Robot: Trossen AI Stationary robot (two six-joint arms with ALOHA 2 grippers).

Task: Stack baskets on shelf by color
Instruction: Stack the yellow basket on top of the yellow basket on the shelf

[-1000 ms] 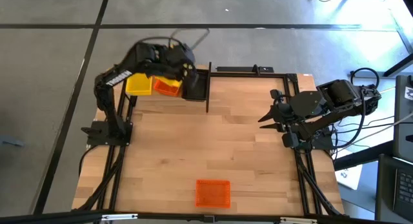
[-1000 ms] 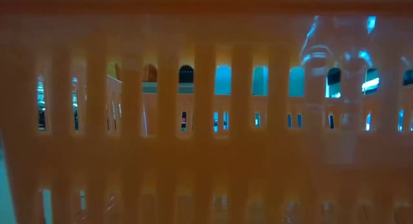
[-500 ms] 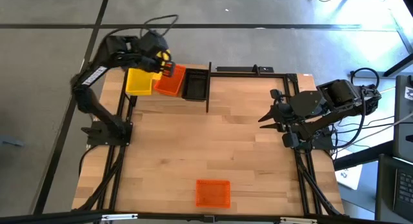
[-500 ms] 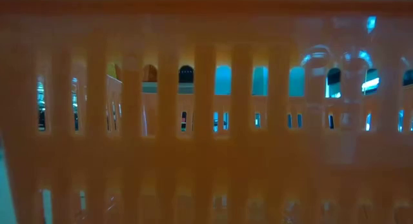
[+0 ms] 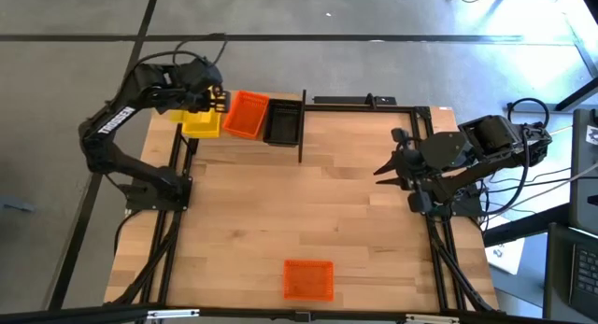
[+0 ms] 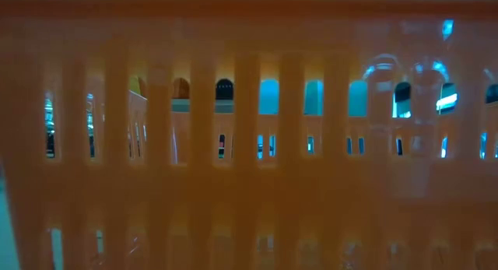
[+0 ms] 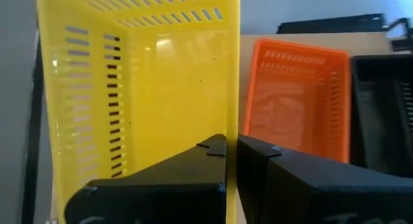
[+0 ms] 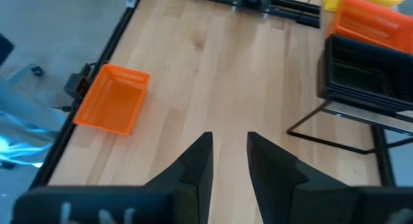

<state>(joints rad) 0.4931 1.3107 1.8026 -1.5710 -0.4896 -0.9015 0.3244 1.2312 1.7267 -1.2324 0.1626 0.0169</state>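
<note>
Apparently mid-placement—left gripper (image 7: 231,146), fingers together on a yellow basket's rim, over the yellow basket (image 5: 200,124) on the shelf (image 5: 301,128)—next comes setting the held basket down on the yellow one and letting go.

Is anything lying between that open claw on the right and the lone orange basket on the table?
No. Only bare wooden table shows between the open right gripper and the orange basket near the front edge.

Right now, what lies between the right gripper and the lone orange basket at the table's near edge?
Nothing: in the high view only bare wood tabletop runs from the right gripper to the orange basket. The right wrist view shows the same bare stretch.
</note>
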